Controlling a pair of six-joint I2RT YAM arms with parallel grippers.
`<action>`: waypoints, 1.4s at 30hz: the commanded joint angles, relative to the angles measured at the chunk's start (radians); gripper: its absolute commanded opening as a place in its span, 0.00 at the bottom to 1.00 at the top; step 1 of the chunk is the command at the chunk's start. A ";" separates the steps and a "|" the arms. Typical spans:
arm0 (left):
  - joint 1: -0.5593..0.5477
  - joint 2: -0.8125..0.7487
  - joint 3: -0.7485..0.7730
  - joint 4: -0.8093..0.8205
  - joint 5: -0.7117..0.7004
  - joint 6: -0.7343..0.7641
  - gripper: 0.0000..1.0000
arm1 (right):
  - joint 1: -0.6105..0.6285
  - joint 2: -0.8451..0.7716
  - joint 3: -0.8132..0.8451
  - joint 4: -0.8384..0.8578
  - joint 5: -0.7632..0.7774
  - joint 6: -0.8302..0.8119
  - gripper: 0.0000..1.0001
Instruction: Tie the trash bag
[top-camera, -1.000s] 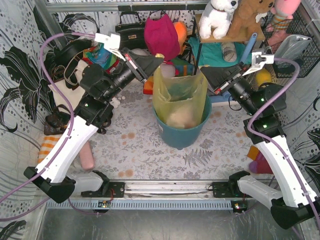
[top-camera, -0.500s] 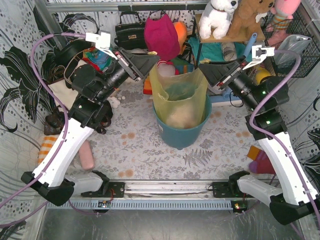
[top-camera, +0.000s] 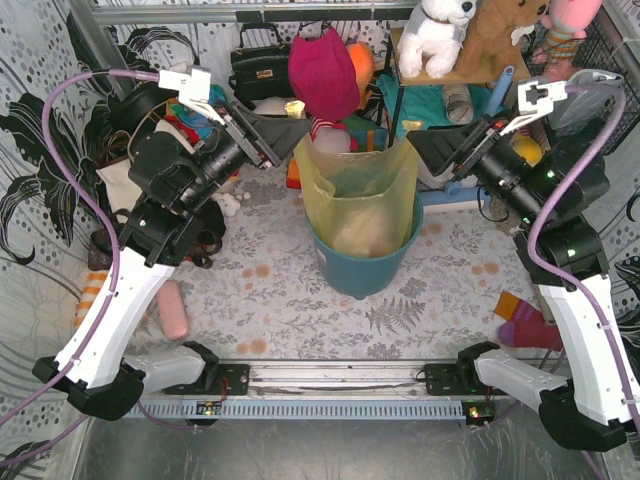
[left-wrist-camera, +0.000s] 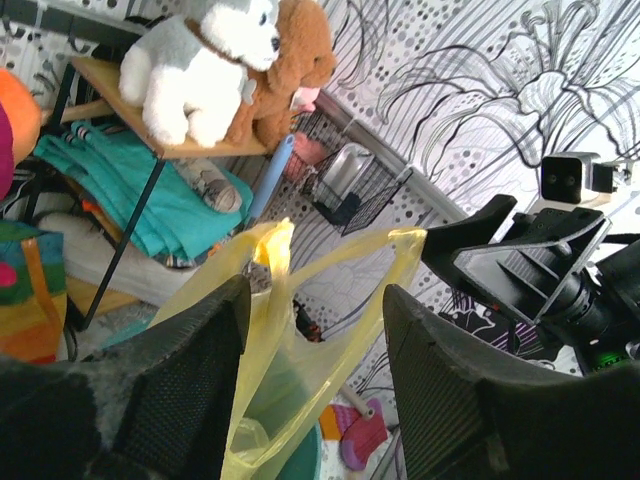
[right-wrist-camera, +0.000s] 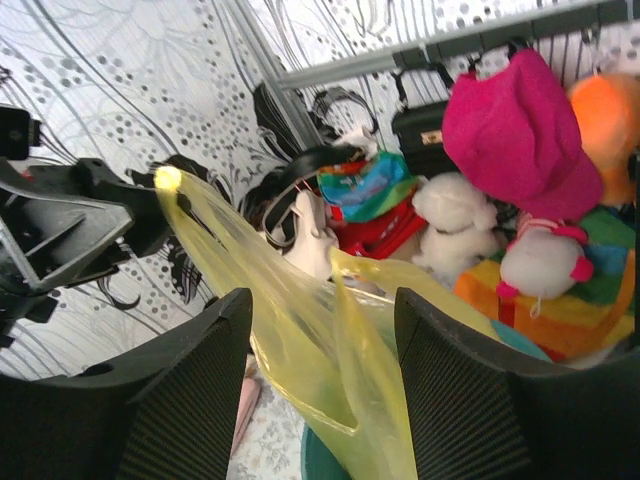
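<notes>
Fingers apart on both, gripping nothing: left gripper (top-camera: 266, 148) near the left side of the trash bag (top-camera: 358, 190), right gripper (top-camera: 418, 152) close by its right side. Bag top open and floppy, sitting in the teal bin (top-camera: 360, 272) between the arms.

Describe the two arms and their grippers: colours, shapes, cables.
The left arm and right arm have white links with black joints. A purple cable loops along each. The left gripper and right gripper have broad black textured fingers.
</notes>
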 joint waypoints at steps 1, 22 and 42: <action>0.005 -0.002 0.036 -0.059 -0.008 0.026 0.65 | -0.003 0.018 0.028 -0.119 0.032 -0.025 0.58; 0.004 0.019 0.101 -0.096 -0.148 0.037 0.56 | -0.003 0.066 0.079 -0.051 -0.012 -0.033 0.37; 0.004 0.050 0.107 -0.019 -0.086 0.026 0.06 | -0.003 0.073 0.068 0.000 0.026 -0.042 0.00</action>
